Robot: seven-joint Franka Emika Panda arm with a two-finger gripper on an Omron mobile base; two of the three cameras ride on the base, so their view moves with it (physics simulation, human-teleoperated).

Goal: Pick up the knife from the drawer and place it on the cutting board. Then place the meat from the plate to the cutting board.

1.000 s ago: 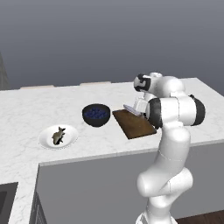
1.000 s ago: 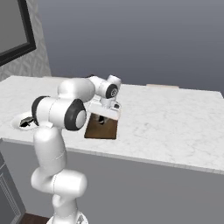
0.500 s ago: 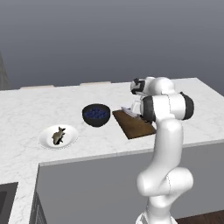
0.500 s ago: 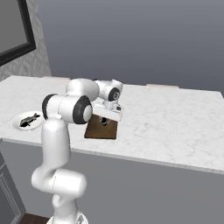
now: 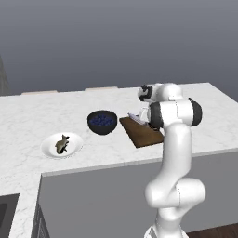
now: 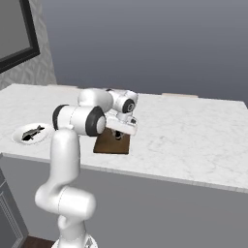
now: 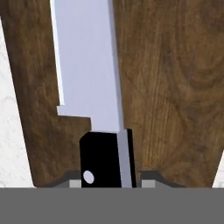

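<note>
On the white marble surface (image 5: 28,116), from left to right near its front edge: one plate (image 5: 74,148) bearing one meat (image 5: 61,143), one dark blue bowl (image 5: 102,122), one cutting board (image 5: 139,134), partly hidden by the arm. One knife (image 7: 87,74) lies over the board, handle clamped in the claw (image 7: 107,180), whose tips are cut off
</note>
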